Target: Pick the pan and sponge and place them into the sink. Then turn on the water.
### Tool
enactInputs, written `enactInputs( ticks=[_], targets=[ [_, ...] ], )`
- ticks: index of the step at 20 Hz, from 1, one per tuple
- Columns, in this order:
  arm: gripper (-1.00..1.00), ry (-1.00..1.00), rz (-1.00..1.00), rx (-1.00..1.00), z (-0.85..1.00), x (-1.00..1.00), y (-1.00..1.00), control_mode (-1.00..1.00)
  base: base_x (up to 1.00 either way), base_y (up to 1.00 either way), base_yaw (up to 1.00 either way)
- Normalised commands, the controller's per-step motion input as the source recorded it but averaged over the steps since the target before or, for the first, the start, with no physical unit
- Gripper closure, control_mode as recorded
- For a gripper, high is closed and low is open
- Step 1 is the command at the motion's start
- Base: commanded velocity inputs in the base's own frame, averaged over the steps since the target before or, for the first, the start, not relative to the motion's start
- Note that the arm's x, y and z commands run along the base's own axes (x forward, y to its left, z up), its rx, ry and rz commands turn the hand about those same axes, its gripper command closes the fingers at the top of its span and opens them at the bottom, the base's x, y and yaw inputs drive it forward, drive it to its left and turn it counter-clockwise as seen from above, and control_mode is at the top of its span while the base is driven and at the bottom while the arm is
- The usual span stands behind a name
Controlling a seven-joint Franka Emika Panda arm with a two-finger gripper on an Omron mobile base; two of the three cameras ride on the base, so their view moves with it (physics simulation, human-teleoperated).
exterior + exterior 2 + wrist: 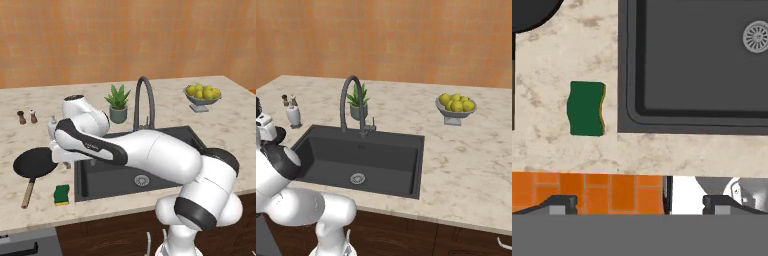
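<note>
Hand view looks down with the gripper spread wide and empty above the counter. Sponge lies just beside the sink; the pan sits farther along.

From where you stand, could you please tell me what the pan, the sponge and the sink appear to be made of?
Pan: matte black, probably coated metal; its pale grained handle looks wooden.
Sponge: green scouring top over a yellow, likely foam, layer.
Sink: dull dark grey, perhaps composite; its shiny drain looks metal.

Green-topped sponge, black pan
</note>
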Motion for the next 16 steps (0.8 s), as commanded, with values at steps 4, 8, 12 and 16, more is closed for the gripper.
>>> enactInputs(
  ticks=[4, 8, 12, 16],
  targets=[
    [-1.0, -0.02, 0.0, 0.02, -0.29, -0.25, 0.55, -1.0, 0.0, 0.0, 0.0],
    [-1.0, 0.0, 0.0, -0.01, 0.0, 0.0, 0.69, -1.0, 0.0, 0.0, 0.0],
    [-1.0, 0.0, 0.0, -0.05, -0.06, 0.1, 0.64, -1.0, 0.0, 0.0, 0.0],
    [-1.0, 0.0, 0.0, -0.04, -0.38, 0.06, 0.51, -1.0, 0.0, 0.0, 0.0]
  ],
)
